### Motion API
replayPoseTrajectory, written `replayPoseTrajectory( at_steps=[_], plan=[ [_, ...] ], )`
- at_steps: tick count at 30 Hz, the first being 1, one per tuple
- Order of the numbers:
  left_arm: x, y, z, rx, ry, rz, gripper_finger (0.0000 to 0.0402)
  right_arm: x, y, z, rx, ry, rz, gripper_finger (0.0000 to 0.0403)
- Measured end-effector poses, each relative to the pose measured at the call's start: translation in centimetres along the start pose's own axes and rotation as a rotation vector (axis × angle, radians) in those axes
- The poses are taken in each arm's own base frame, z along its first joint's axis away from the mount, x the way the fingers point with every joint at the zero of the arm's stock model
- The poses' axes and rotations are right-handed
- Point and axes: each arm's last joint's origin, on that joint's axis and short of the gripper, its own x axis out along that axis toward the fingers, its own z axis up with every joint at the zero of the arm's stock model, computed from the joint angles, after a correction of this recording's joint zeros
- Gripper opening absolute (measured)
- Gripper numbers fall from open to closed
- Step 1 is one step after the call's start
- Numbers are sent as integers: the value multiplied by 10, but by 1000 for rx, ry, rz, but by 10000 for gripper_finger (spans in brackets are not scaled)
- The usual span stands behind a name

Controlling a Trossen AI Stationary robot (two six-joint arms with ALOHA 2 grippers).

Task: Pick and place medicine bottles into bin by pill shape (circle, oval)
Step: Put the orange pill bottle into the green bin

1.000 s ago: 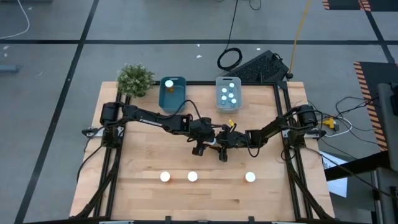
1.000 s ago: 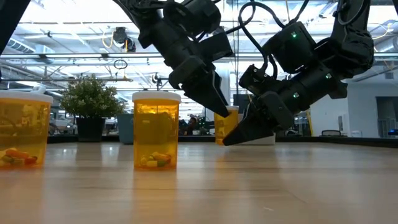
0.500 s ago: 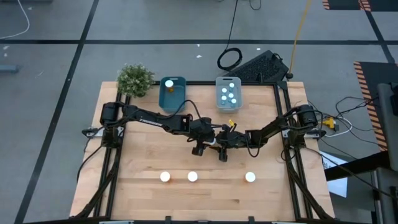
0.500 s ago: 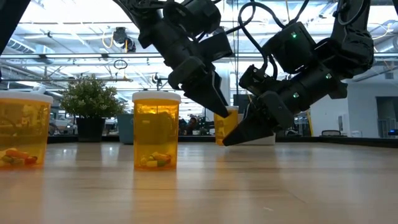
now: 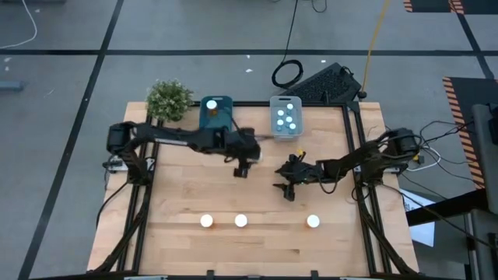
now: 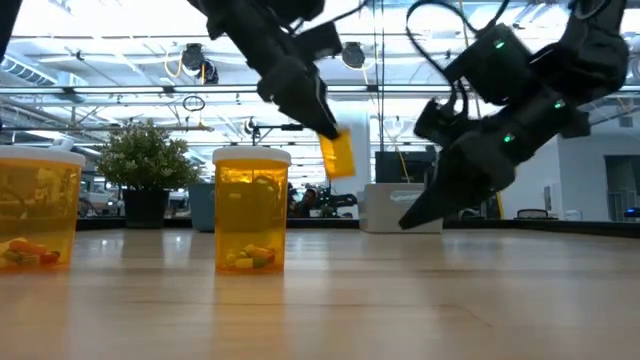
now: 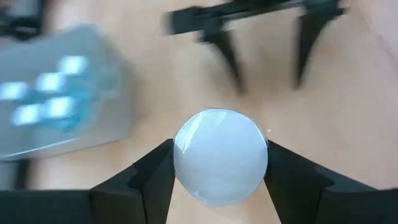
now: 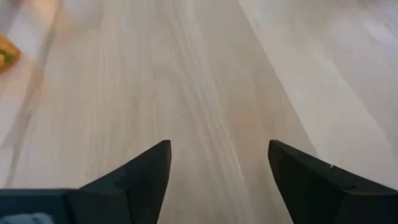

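Left gripper (image 5: 243,163) has lifted an amber bottle (image 6: 337,153) off the wooden table (image 5: 179,202); right gripper (image 5: 285,187) open.

Potted plant (image 5: 169,99) at the table's (image 5: 187,202) far left corner, black keyboard (image 5: 331,82) and what looks like coiled cable (image 5: 287,74) beyond

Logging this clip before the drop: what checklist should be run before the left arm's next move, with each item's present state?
1. Left tool shut on the amber bottle: ok, fingers clamp its white cap.
2. Bottle lifted off the table: ok, low view shows it in the air.
3. Right tool out of the way: ok, open, empty, apart from the left arm.
4. Pill shape in the held bottle: cannot tell.
5. Dark teal bin has room: ok, one bottle inside.
6. Pale bin has room: cannot tell, several caps inside.
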Motion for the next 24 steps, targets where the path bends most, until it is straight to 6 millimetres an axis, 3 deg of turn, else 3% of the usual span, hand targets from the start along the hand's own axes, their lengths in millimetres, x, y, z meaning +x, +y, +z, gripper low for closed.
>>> replayPoseTrajectory(
  at_steps=[7,12,18,24],
  plan=[
    [-66,60,-20,-115,15,179,220,-25,-1,-15,10,-37,16,260],
    [-97,106,-47,-232,21,312,220,-37,-4,-23,-17,-121,29,254],
    [-101,154,-92,-377,94,407,220,-42,-8,-29,-51,-170,7,254],
    [-81,171,-119,-446,146,350,220,-43,-11,-27,-92,-198,-6,254]
  ],
)
